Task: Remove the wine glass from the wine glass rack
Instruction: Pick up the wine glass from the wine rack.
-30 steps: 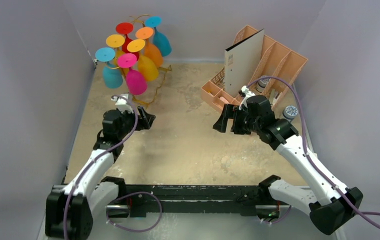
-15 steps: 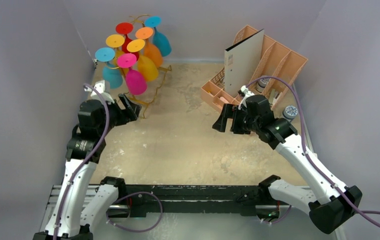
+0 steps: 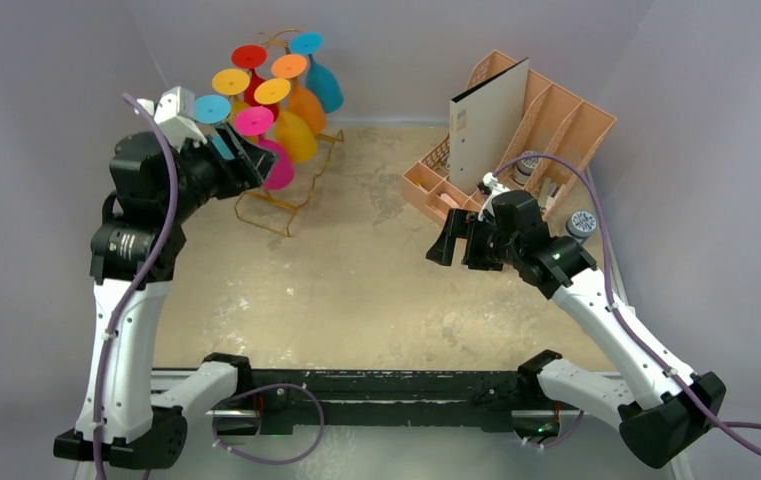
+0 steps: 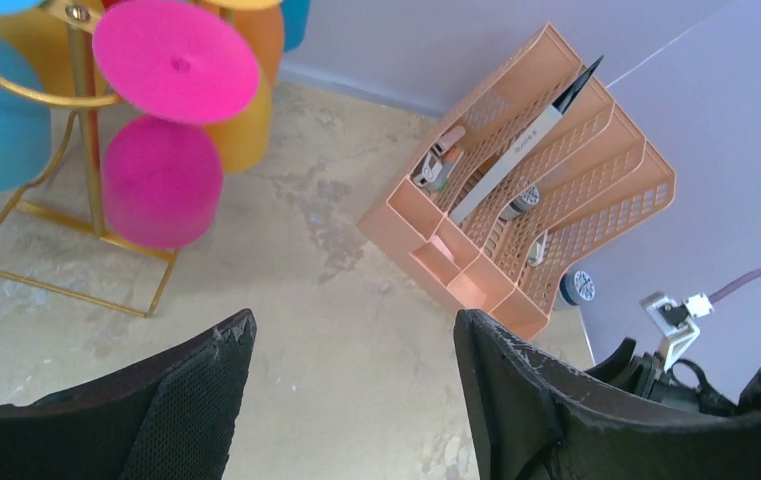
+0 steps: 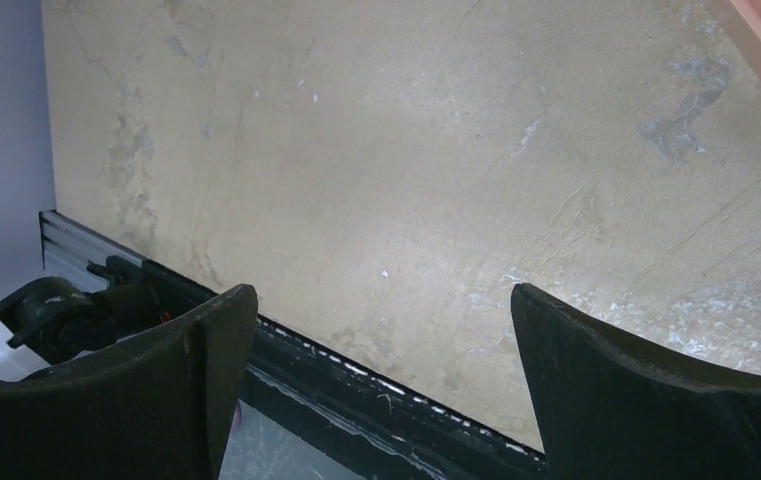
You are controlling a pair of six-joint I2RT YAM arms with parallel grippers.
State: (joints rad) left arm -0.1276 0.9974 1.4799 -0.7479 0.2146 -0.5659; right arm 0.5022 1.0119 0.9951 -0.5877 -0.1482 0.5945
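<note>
The gold wire wine glass rack point(image 3: 288, 203) stands at the back left with several coloured wine glasses hanging upside down on it. The pink glass point(image 3: 276, 165) hangs at its near side. My left gripper point(image 3: 246, 160) is raised, open and empty, right beside the pink glass and the blue glass point(image 3: 212, 110). In the left wrist view the pink glass point(image 4: 161, 180) and the rack's post point(image 4: 84, 110) lie up and left of the open left gripper point(image 4: 354, 330). My right gripper point(image 3: 446, 245) is open and empty above the table's middle right; the right wrist view point(image 5: 381, 300) shows mostly table.
A peach slotted organiser point(image 3: 556, 115) with a white binder point(image 3: 486, 120) stands at the back right, also in the left wrist view point(image 4: 556, 200). A small round roll point(image 3: 582, 222) lies beside it. Walls close in on left, back and right.
My left arm has lifted and swung back and left, bringing its open gripper from low in front of the rack up beside the pink glass. The right arm has not moved.
</note>
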